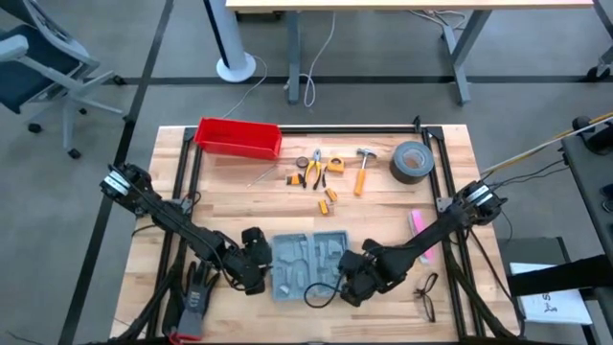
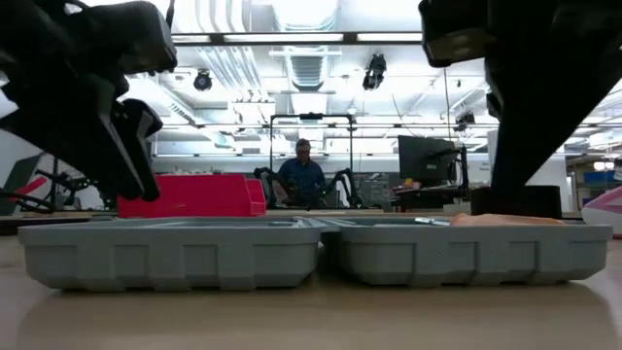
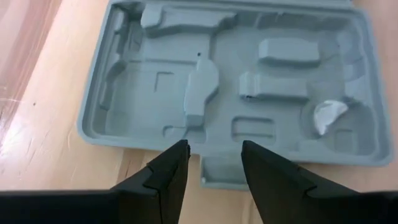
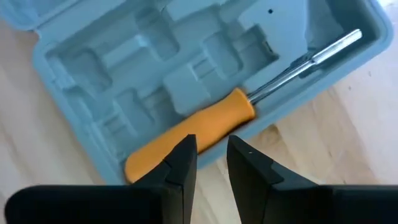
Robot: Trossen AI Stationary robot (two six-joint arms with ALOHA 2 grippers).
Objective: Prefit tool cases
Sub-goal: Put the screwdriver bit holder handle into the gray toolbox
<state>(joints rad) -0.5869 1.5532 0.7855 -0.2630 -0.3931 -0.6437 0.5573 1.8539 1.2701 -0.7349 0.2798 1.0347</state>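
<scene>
So the grey-blue tool case point(image 1: 308, 264) lies open on the desk point(image 1: 383, 206) between both arms. Left tool point(image 3: 211, 155) hovers spread at its edge. Right tool point(image 4: 211, 152) sits over an orange-handled screwdriver point(image 4: 193, 140) in the tray, fingers slightly apart, maybe not touching.

A red bin point(image 1: 238, 137) sits at the far left of the wooden desk point(image 1: 383, 206), and right of it along the far side lie pliers point(image 1: 313, 167), a small hammer point(image 1: 363, 170) and a roll of grey tape point(image 1: 411, 161). A pink object point(image 1: 418, 224) lies at the right edge, glasses point(image 1: 426, 296) at the near right, and a black glove point(image 1: 195, 297) at the near left. Beyond the desk a person point(image 2: 302, 173) sits in the room behind
</scene>
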